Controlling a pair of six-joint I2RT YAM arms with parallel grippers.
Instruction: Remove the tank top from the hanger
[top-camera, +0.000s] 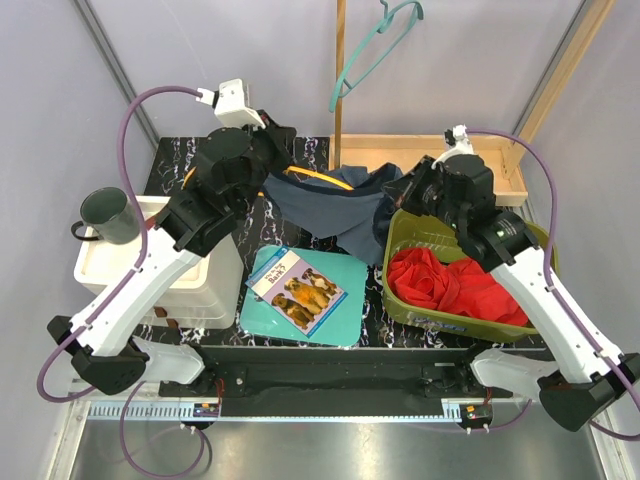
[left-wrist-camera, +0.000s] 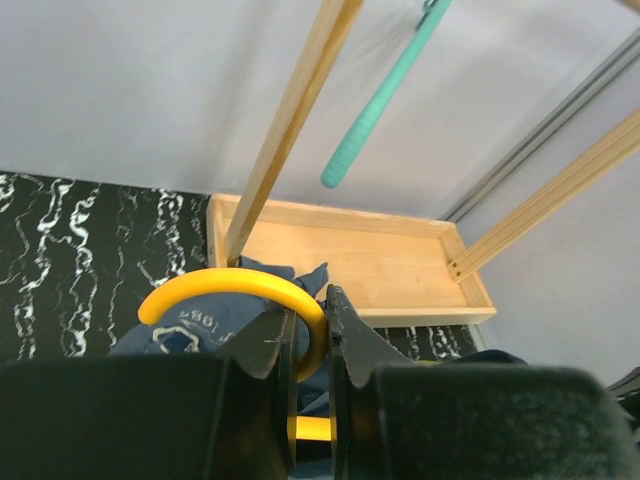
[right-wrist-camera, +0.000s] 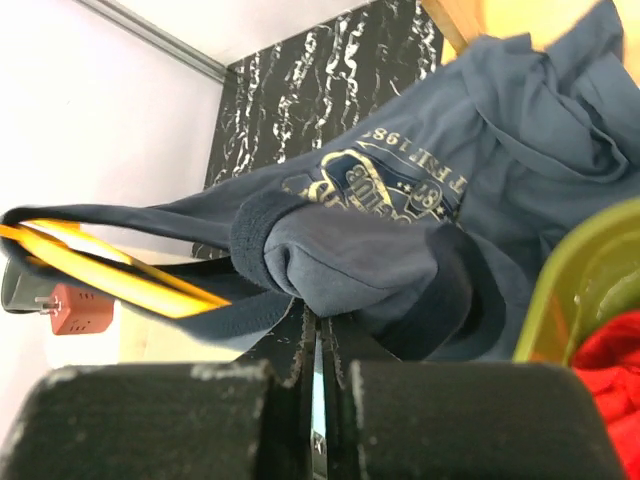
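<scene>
I have the left gripper (left-wrist-camera: 310, 335) clamped on the yellow hanger (left-wrist-camera: 200, 285) and the right gripper (right-wrist-camera: 318, 345) pinched shut on a fold of the navy tank top (right-wrist-camera: 420, 200), which drapes between them with its strap around the hanger, not yet pulled off

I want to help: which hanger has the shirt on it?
The yellow hanger, pinched by the left gripper; the teal hanger hangs bare above.
</scene>
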